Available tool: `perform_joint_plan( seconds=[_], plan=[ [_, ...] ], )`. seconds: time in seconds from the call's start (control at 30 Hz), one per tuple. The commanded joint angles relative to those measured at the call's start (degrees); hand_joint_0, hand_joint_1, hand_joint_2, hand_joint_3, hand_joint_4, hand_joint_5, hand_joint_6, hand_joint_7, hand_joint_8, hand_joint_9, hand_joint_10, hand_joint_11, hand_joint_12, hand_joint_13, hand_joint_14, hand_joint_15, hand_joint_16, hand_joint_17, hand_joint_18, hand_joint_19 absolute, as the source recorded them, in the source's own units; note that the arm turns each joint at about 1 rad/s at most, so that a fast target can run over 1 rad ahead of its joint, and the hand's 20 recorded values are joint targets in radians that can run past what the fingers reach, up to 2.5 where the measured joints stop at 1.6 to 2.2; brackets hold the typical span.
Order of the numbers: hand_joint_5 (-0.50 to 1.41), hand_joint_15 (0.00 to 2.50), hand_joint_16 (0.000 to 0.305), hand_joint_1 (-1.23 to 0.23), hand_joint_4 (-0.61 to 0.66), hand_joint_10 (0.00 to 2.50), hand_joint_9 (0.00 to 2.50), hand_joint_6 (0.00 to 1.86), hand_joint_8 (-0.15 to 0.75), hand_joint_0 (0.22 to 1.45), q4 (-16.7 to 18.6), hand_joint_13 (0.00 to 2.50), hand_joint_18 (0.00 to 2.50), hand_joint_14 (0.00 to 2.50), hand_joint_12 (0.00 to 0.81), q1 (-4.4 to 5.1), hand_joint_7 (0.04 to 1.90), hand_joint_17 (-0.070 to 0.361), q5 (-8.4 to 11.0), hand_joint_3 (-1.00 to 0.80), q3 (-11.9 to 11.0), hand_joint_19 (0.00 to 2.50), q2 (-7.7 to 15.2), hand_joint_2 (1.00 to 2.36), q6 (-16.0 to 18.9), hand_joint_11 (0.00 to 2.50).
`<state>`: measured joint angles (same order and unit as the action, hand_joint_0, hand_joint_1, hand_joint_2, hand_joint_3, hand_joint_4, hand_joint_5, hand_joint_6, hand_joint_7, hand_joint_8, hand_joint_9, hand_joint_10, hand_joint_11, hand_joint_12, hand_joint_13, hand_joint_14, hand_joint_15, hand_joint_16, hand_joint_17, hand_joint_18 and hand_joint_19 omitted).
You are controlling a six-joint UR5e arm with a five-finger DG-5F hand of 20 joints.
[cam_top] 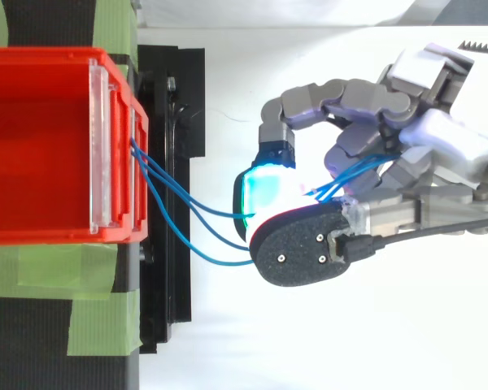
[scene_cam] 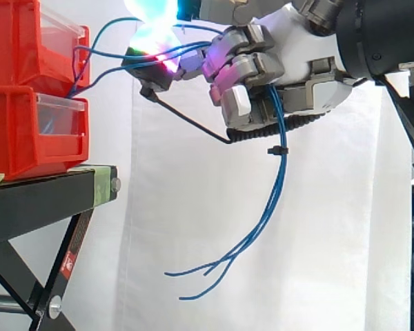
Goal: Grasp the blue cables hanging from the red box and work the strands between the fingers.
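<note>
Across the gap beside the red box [cam_top: 41, 146], we see the blue cables [scene_cam: 281, 179] arc from its front into the hand [scene_cam: 303, 62] and dangle loose below it. We judge them light, limp and slick, best held mid-span where the strands bunch. Level with the box's upper half, the hand has its fingers [scene_cam: 238, 69] curled round the strands, fingertips towards the box.

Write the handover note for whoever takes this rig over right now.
Hand: shut on the blue cables, fingers curled round the strands.
Cables: they run from the front of the red box on the black stand, through the hand, and the loose ends hang below it.
Done: the grasp.
Left: working the strands between the fingers.
</note>
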<state>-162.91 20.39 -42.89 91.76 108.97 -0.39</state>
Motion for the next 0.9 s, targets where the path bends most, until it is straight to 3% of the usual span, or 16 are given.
perform_joint_plan(
  seconds=[0.0, 0.17, 0.33, 0.43, 0.57, 0.77, 0.87],
  plan=[
    [0.23, 1.78, 0.195, -0.54, 0.23, 2.50, 1.75, 0.52, 0.508, 0.77, 0.14, 1.85, 2.30, 2.50, 0.556, 0.00, 1.42, 0.146, 0.00, -0.75, 0.00, 0.71, 0.01, 1.01, -0.23, 2.50],
    [0.25, 1.78, 0.195, -0.52, 0.26, 2.50, 1.75, 0.31, 0.508, 0.70, 0.40, 1.85, 2.30, 2.50, 0.556, 0.00, 1.47, 0.146, 0.00, -1.00, 0.00, 0.71, 0.01, 1.00, -0.49, 2.50],
    [0.27, 1.78, 0.195, -0.57, 0.26, 2.50, 1.75, 0.16, 0.508, 0.69, 0.40, 1.85, 2.30, 2.50, 0.556, 0.00, 1.49, 0.146, 0.08, -1.00, 0.00, 0.71, 0.01, 1.00, -0.49, 2.50],
    [0.27, 1.78, 0.195, -0.64, 0.24, 2.50, 1.75, 0.07, 0.508, 0.77, 0.40, 1.85, 2.30, 2.50, 0.556, 0.00, 1.54, 0.146, 0.08, -0.78, 0.00, 0.71, 0.01, 1.01, -0.58, 2.50],
    [0.26, 1.78, 0.195, -0.65, 0.24, 2.50, 1.75, 0.08, 0.508, 0.79, 0.40, 1.85, 2.30, 2.50, 0.556, 0.00, 1.53, 0.146, 0.08, -0.71, 0.00, 0.71, 0.01, 1.01, -0.49, 2.50],
    [0.23, 1.78, 0.195, -0.66, 0.24, 2.50, 1.75, 0.17, 0.508, 0.77, 0.40, 1.85, 2.30, 2.50, 0.556, 0.00, 1.50, 0.146, 0.00, -0.88, 0.00, 0.71, 0.01, 1.00, -0.49, 2.50],
    [0.12, 1.78, 0.195, -0.68, 0.24, 2.50, 1.75, 0.36, 0.508, 0.76, 0.49, 1.85, 2.30, 2.50, 0.556, 0.00, 1.42, 0.146, 0.00, -0.93, 0.00, 0.71, -0.08, 1.00, -0.58, 2.50]
  ],
)
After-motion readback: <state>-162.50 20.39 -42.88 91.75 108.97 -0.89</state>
